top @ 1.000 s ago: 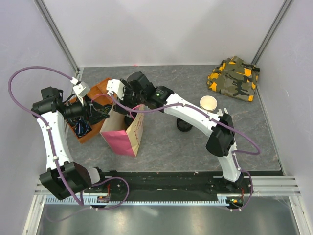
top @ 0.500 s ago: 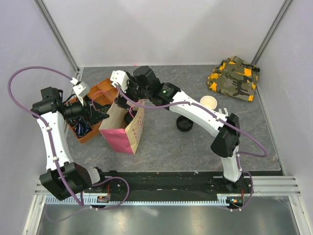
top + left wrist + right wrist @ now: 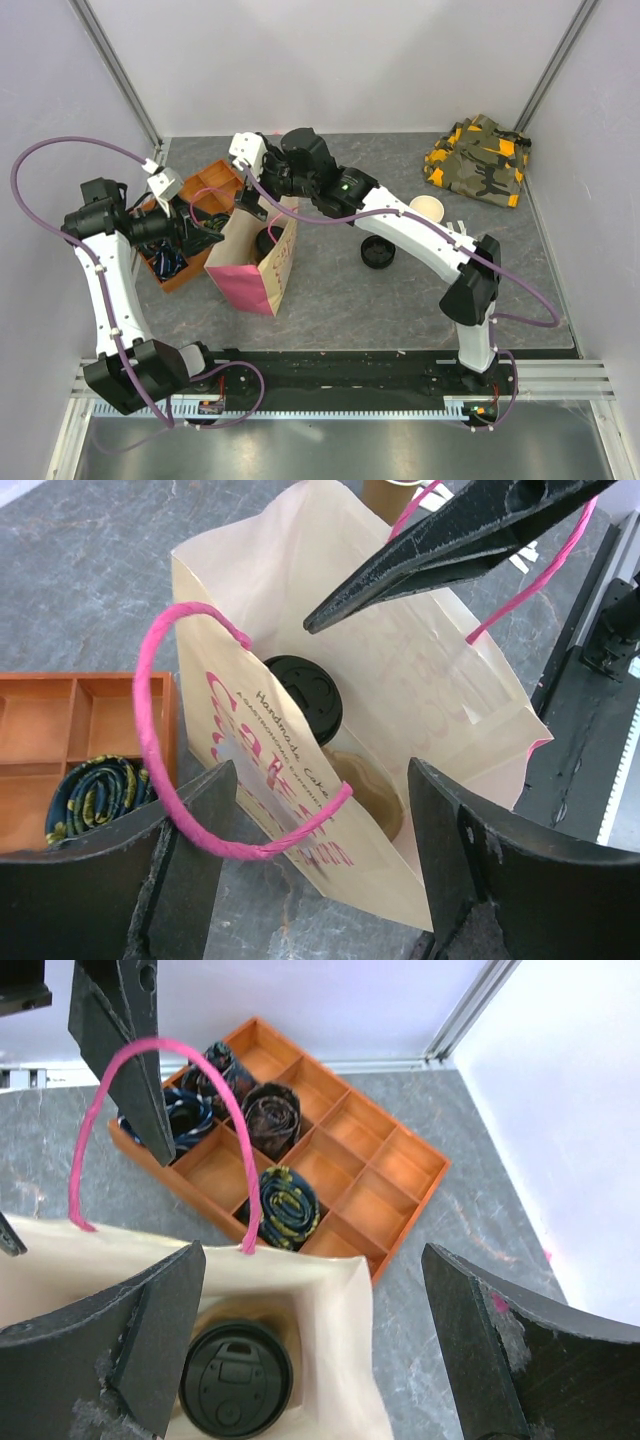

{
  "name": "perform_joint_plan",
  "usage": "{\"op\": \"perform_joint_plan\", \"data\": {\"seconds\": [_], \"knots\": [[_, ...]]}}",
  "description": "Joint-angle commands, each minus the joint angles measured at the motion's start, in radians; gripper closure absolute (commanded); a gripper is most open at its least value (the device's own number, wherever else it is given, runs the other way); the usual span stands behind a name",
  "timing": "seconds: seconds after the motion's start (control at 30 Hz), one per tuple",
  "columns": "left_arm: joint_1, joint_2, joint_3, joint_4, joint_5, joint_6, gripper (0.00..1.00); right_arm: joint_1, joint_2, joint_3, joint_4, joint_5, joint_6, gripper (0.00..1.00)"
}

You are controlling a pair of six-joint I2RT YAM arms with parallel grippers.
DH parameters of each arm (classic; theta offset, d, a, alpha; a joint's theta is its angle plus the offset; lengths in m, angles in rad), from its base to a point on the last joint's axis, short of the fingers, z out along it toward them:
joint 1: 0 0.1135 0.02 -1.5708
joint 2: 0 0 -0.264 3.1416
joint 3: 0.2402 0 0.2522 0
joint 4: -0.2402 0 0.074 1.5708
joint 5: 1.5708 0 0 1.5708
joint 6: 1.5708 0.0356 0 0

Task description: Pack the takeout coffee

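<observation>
Takeout coffee (image 3: pixel 235 1380) stands upright inside the paper bag (image 3: pixel 250 275), lid up, close to one bag wall. My right end effector (image 3: pixel 312 1260) hangs over the bag mouth, fingers spread, empty. Left end effector (image 3: pixel 322 772) is spread too, straddling the pink handle (image 3: pixel 150 700). Wooden tray (image 3: pixel 400 1160) with rolled ties (image 3: pixel 285 1200) is just beside the bag, tight there. I see open bench (image 3: pixel 350 290) to the right. Loose lid (image 3: pixel 378 253), lidless cup (image 3: pixel 426 210) and camo cloth (image 3: pixel 478 160) are well apart from the bag.

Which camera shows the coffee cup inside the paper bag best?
The right wrist view: it looks straight down on the takeout coffee, close and sharp. The left wrist view shows the takeout coffee aslant, deeper in the paper bag; the top view shows it only as a dark spot.
</observation>
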Motion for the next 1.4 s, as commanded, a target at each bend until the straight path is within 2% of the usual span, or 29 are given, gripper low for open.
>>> {"op": "perform_joint_plan", "data": {"seconds": [0.0,0.07,0.1,0.13,0.3,0.5,0.67,0.73,0.77,0.8,0.9,1.07,1.13,1.27,1.37], "knots": [[0.007,-0.012,0.055,-0.141,0.034,-0.025,0.21,-0.002,-0.052,0.006,0.095,-0.011,0.018,0.02],[0.01,-0.005,0.067,-0.121,0.035,-0.074,0.19,-0.003,-0.061,-0.005,0.116,0.001,0.018,0.02],[0.012,-0.003,0.072,-0.104,0.04,-0.08,0.04,-0.005,-0.064,-0.008,0.137,0.006,0.018,0.02],[0.012,-0.005,0.081,-0.086,0.043,-0.098,0.01,-0.006,-0.07,-0.011,0.147,0.012,0.018,0.02],[0.017,-0.009,0.127,-0.037,0.045,-0.201,0.0,-0.013,-0.085,-0.029,0.219,0.035,0.036,0.02],[0.058,-0.023,0.178,0.129,0.04,-0.472,0.0,-0.031,-0.079,0.02,0.277,0.101,0.084,0.02],[0.147,-0.017,0.209,0.353,0.083,-0.689,0.0,-0.068,-0.068,0.109,0.282,0.185,0.116,0.02],[0.173,-0.029,0.204,0.457,0.092,-0.84,0.0,-0.086,-0.081,0.121,0.279,0.205,0.124,0.02],[0.179,-0.032,0.196,0.6,0.086,-0.902,0.0,-0.092,-0.088,0.118,0.268,0.216,0.118,0.02],[0.185,-0.041,0.181,0.661,0.074,-1.004,0.0,-0.108,-0.107,0.118,0.259,0.252,0.113,0.02],[0.184,-0.049,0.158,0.868,0.049,-1.141,0.0,-0.153,-0.157,0.112,0.176,0.332,0.108,0.02],[0.185,-0.081,0.086,1.058,-0.015,-1.214,0.02,-0.212,-0.333,-0.017,-0.016,0.475,0.096,0.02],[0.184,-0.086,0.063,1.109,-0.021,-1.227,0.02,-0.235,-0.398,-0.123,-0.068,0.562,0.116,0.02],[0.15,-0.071,0.044,1.148,-0.038,-1.211,0.02,-0.318,-0.583,-0.317,-0.158,0.561,0.062,0.02],[0.1,-0.08,0.034,1.142,-0.061,-1.159,0.02,-0.449,-0.639,-0.397,-0.293,0.556,0.122,0.02]]}}
